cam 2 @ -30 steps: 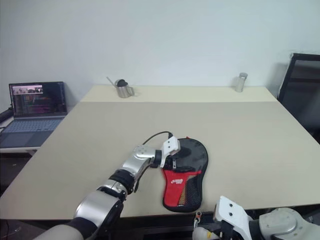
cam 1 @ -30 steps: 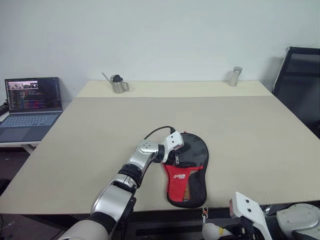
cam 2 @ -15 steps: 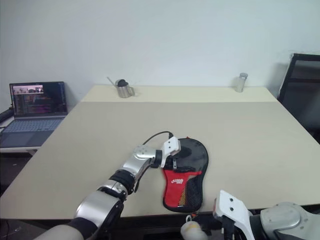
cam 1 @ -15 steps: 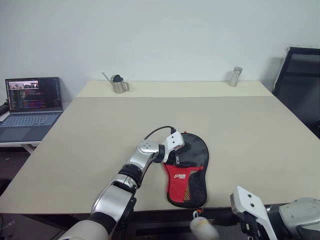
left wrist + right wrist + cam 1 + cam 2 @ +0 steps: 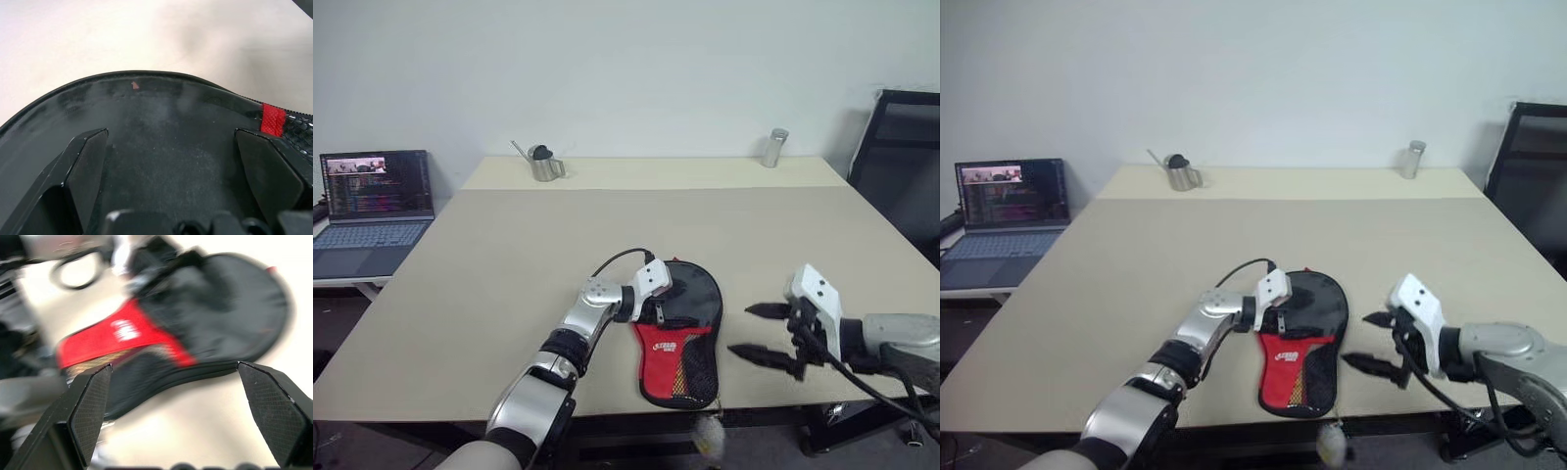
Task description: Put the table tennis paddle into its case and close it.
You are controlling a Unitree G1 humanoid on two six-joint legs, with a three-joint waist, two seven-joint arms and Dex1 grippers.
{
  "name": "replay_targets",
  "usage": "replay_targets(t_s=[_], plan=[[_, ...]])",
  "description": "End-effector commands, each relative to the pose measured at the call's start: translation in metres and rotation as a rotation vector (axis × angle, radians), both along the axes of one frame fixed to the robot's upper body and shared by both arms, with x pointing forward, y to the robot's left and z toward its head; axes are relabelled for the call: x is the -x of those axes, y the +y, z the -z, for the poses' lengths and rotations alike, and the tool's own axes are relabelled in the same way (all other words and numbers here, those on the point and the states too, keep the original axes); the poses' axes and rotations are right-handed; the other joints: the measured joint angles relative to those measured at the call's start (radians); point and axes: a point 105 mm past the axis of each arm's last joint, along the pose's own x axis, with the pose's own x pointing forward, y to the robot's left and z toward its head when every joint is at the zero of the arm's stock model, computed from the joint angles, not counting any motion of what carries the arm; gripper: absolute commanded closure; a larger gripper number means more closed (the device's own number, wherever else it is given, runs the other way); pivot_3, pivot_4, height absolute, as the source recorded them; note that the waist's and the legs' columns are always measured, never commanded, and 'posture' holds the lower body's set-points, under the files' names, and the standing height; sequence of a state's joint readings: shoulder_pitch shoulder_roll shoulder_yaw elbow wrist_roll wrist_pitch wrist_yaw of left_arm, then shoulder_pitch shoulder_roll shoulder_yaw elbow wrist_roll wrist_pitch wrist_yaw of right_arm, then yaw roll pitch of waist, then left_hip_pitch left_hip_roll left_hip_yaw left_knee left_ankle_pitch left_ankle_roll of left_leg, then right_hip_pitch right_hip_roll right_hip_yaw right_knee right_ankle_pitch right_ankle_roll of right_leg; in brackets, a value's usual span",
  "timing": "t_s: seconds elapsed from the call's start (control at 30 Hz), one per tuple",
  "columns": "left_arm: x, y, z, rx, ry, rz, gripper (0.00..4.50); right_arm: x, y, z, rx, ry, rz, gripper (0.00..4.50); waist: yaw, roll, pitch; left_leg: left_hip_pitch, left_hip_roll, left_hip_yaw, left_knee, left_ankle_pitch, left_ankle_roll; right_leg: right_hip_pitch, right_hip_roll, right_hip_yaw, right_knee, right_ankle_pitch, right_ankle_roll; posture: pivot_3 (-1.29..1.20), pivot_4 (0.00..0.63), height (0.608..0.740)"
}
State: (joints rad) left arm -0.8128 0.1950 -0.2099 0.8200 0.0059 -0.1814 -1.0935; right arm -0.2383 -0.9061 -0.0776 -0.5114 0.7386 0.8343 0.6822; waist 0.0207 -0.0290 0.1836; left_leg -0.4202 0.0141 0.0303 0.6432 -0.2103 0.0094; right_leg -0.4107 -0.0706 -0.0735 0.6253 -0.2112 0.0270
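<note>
Left eye view: the case (image 5: 681,328) lies flat on the bench (image 5: 509,264). Left gripper (image 5: 658,311) rests on it, jaws released. Right gripper (image 5: 759,333) hangs beside it, jaws released.

Beige table (image 5: 509,245), black-and-red case (image 5: 683,333) near front edge, metal pitcher (image 5: 545,166), can (image 5: 773,149)

A white logo is printed on the red lower panel of the case (image 5: 677,333), but its letters are too small and blurred to be read. Coloured lines of text and a small picture are shown on the laptop (image 5: 372,186) screen beside the counter (image 5: 509,255); none of it can be made out.
</note>
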Motion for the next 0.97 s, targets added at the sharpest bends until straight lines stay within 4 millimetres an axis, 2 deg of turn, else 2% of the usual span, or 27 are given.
replay_targets(t_s=[0.03, 0.17, 0.27, 0.37, 0.5, 0.57, 0.7, 0.77, 0.83, 0.97], plan=[[0.001, 0.020, -0.016, 0.038, -0.023, -0.047, 0.00, -0.023, -0.006, -0.013, -0.031, -0.138, 0.013, 0.03, -0.005, 0.001, 0.001, -0.001, 0.000, 0.001, 0.000, 0.000, 0.000, -0.002, 0.001, 0.000, 0.001, 0.000, 0.000, 0.00, 0.150, 0.740], [0.008, 0.059, -0.028, 0.080, -0.032, -0.176, 0.00, -0.050, -0.018, -0.014, -0.085, -0.163, 0.042, 0.03, -0.019, 0.001, 0.001, -0.004, 0.001, 0.003, 0.000, 0.000, 0.001, -0.007, 0.002, 0.003, 0.004, 0.000, 0.001, 0.00, 0.150, 0.740], [0.022, 0.090, -0.035, 0.116, -0.022, -0.281, 0.00, -0.072, -0.028, -0.018, -0.143, -0.196, 0.075, 0.03, -0.023, 0.002, 0.002, -0.005, 0.001, 0.004, 0.001, 0.000, 0.001, -0.009, 0.002, 0.003, 0.005, 0.000, 0.001, 0.00, 0.150, 0.740], [0.035, 0.108, -0.044, 0.144, -0.025, -0.363, 0.00, -0.086, -0.033, -0.019, -0.175, -0.206, 0.072, 0.03, -0.021, 0.003, 0.003, -0.006, 0.001, 0.004, 0.001, 0.000, 0.001, -0.009, 0.002, 0.004, 0.005, 0.000, 0.001, 0.00, 0.150, 0.740], [0.044, 0.129, -0.054, 0.145, -0.070, -0.473, 0.00, -0.101, -0.039, -0.011, -0.160, -0.190, 0.072, 0.03, -0.010, 0.003, 0.003, -0.006, 0.001, 0.004, 0.002, 0.000, 0.001, -0.009, 0.001, 0.004, 0.004, 0.000, 0.001, 0.00, 0.150, 0.740], [0.045, 0.133, -0.058, 0.137, -0.092, -0.500, 0.00, -0.108, -0.049, -0.006, -0.141, -0.179, 0.110, 0.03, -0.009, 0.003, 0.003, -0.006, 0.000, 0.004, 0.002, 0.000, 0.001, -0.009, 0.001, 0.004, 0.004, 0.000, 0.001, 0.00, 0.150, 0.740], [0.040, 0.122, -0.064, 0.139, -0.111, -0.506, 0.00, -0.116, -0.078, -0.006, -0.110, -0.191, 0.195, 0.03, -0.001, 0.003, 0.003, -0.006, 0.000, 0.005, 0.002, 0.000, 0.001, -0.009, 0.001, 0.005, 0.004, 0.000, 0.001, 0.00, 0.150, 0.740], [0.036, 0.122, -0.064, 0.130, -0.115, -0.502, 0.00, -0.115, -0.081, -0.008, -0.107, -0.203, 0.212, 0.03, -0.001, 0.004, 0.004, -0.006, 0.000, 0.005, 0.002, 0.000, 0.001, -0.009, 0.001, 0.005, 0.004, 0.001, 0.001, 0.00, 0.150, 0.740], [0.034, 0.127, -0.060, 0.117, -0.109, -0.498, 0.00, -0.107, -0.073, -0.005, -0.103, -0.196, 0.198, 0.03, 0.000, 0.004, 0.004, -0.006, 0.000, 0.005, 0.002, 0.000, 0.001, -0.010, 0.001, 0.005, 0.005, 0.001, 0.001, 0.00, 0.150, 0.740], [0.030, 0.123, -0.058, 0.127, -0.098, -0.497, 0.00, -0.098, -0.073, -0.002, -0.074, -0.161, 0.191, 0.03, -0.001, 0.004, 0.003, -0.006, 0.001, 0.005, 0.001, 0.000, 0.001, -0.010, 0.002, 0.005, 0.005, 0.001, 0.001, 0.00, 0.150, 0.740]])
